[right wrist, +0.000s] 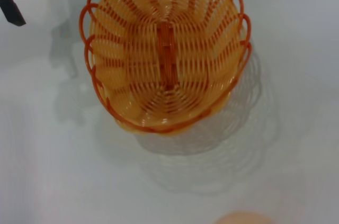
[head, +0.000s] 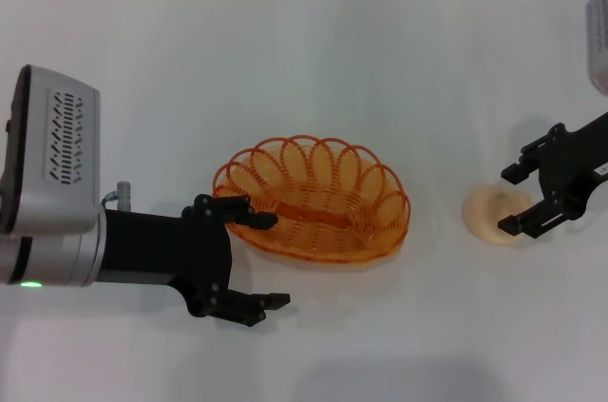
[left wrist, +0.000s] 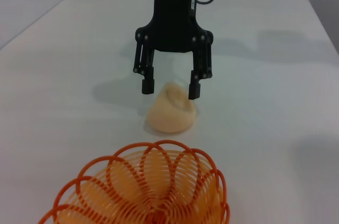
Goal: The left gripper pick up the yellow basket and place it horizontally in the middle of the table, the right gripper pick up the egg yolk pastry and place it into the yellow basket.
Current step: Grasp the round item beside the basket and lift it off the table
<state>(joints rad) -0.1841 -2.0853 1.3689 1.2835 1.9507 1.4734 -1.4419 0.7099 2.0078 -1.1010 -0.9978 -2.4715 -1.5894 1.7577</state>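
Left hand (head: 258, 264) sits nearest, at the front-left of the table (head: 142, 60), fingers spread wide and holding nothing: one fingertip reaches over the yellow basket's (head: 318, 201) near-left rim, the other hangs out in front, clear of the basket. The basket lies lengthwise across the middle of the table, so placement looks done; I'd pull that hand straight back without snagging the looped rim. Farther right, the right hand (head: 521, 200) points down at the egg yolk pastry (head: 490, 211), fingers open and straddling it. From the left wrist view one fingertip (left wrist: 194, 91) seems to touch the pastry's top, the other is just off its side, so it isn't centred. The step in hand is the grasp. My call: shift slightly so the pastry sits midway between the fingers, drop lower, close gently since it looks soft, then lift clear and carry it left over the basket's scalloped rim.
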